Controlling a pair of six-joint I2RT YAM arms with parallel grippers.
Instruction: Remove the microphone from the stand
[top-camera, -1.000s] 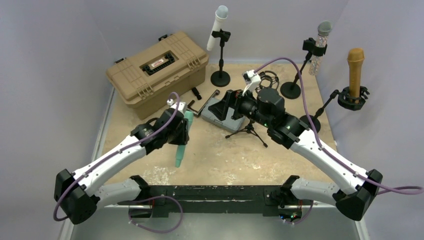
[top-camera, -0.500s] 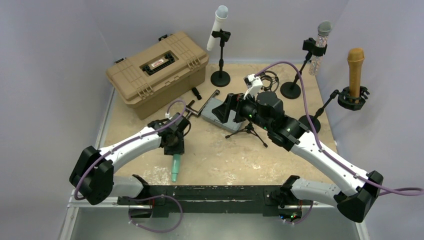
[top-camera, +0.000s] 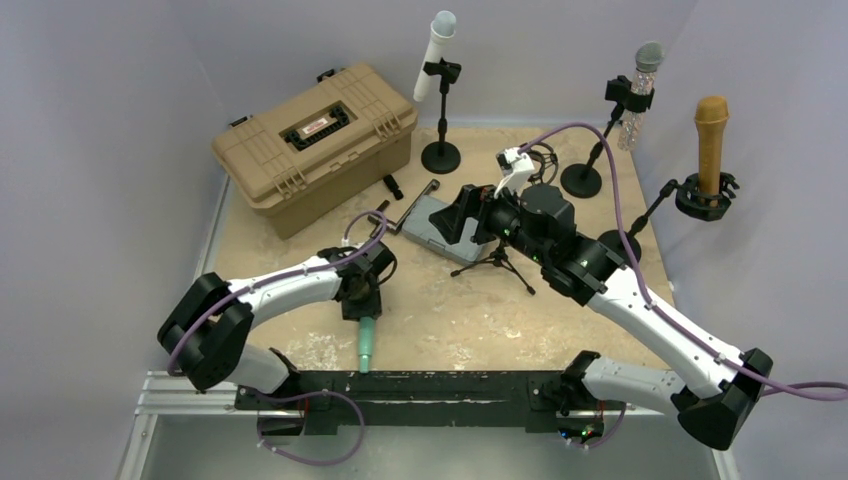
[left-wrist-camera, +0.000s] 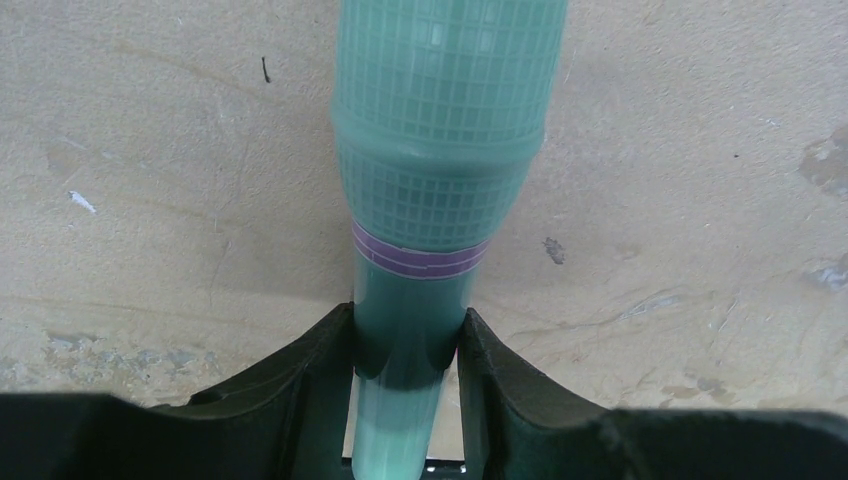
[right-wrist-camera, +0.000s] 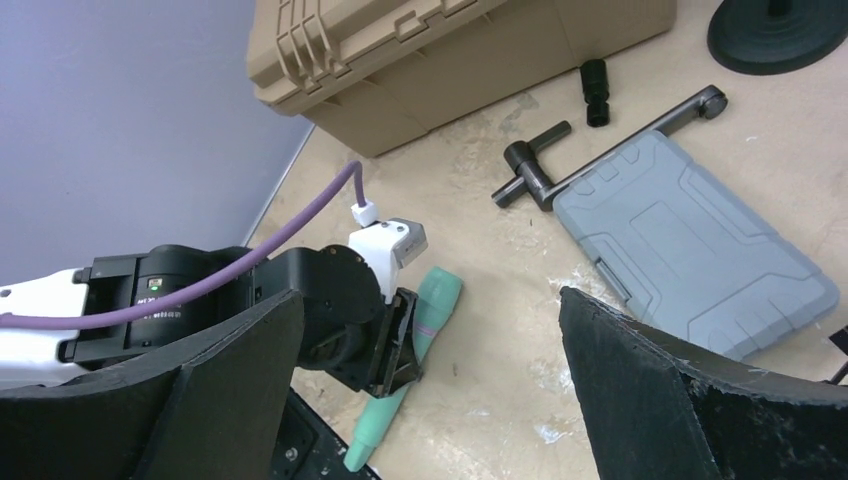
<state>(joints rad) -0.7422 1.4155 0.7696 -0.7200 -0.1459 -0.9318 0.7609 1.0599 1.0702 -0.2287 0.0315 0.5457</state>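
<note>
The teal microphone (top-camera: 366, 345) with a purple ring lies low along the sandy table, its handle end reaching the black front rail. My left gripper (top-camera: 362, 305) is shut on its handle just behind the ring. In the left wrist view both black fingers (left-wrist-camera: 320, 370) press the microphone (left-wrist-camera: 440, 150), whose mesh head points away. The right wrist view shows the microphone (right-wrist-camera: 436, 296) between my wide-open right gripper (right-wrist-camera: 430, 298) fingers, far below them. My right gripper (top-camera: 460, 212) hovers open over a small black tripod stand (top-camera: 497, 263), whose top is hidden under the arm.
A tan hard case (top-camera: 315, 135) stands at the back left. A grey flat case (right-wrist-camera: 690, 250) and a black T-handle tool (right-wrist-camera: 540, 180) lie mid-table. A white microphone (top-camera: 437, 50), a clear one (top-camera: 640, 90) and a brown one (top-camera: 711, 130) stand on stands at the back and right.
My left arm has drawn back toward the near edge with the teal microphone, bringing it down along the table toward the front rail. The right arm shifted slightly right and stays open.
</note>
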